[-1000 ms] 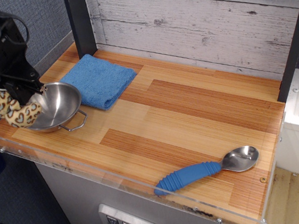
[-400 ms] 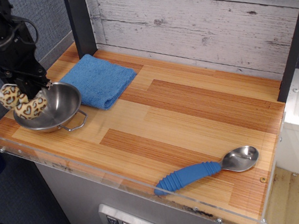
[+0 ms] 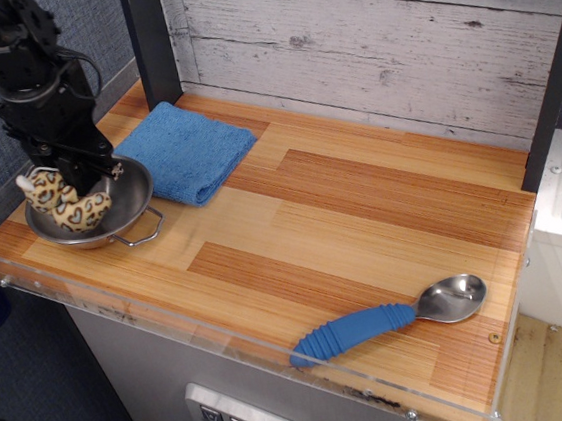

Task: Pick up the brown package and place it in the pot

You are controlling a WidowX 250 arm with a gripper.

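The brown package point(image 3: 67, 202), a tan plush with dark leopard spots, hangs over the left part of the pot point(image 3: 131, 198), a shiny steel bowl with wire loop handles at the table's left front. My black gripper point(image 3: 79, 178) comes down from above and is shut on the plush's top. Whether the plush touches the pot's bottom I cannot tell.
A folded blue towel point(image 3: 184, 150) lies just right of the pot against the back. A blue-handled metal spoon point(image 3: 388, 319) lies near the front right edge. A dark post point(image 3: 151, 41) stands behind the towel. A clear plastic lip runs along the table front point(image 3: 224, 342).
My gripper has carried the plush rightward, from outside the pot's left rim to over the pot's inside, and lowered it.
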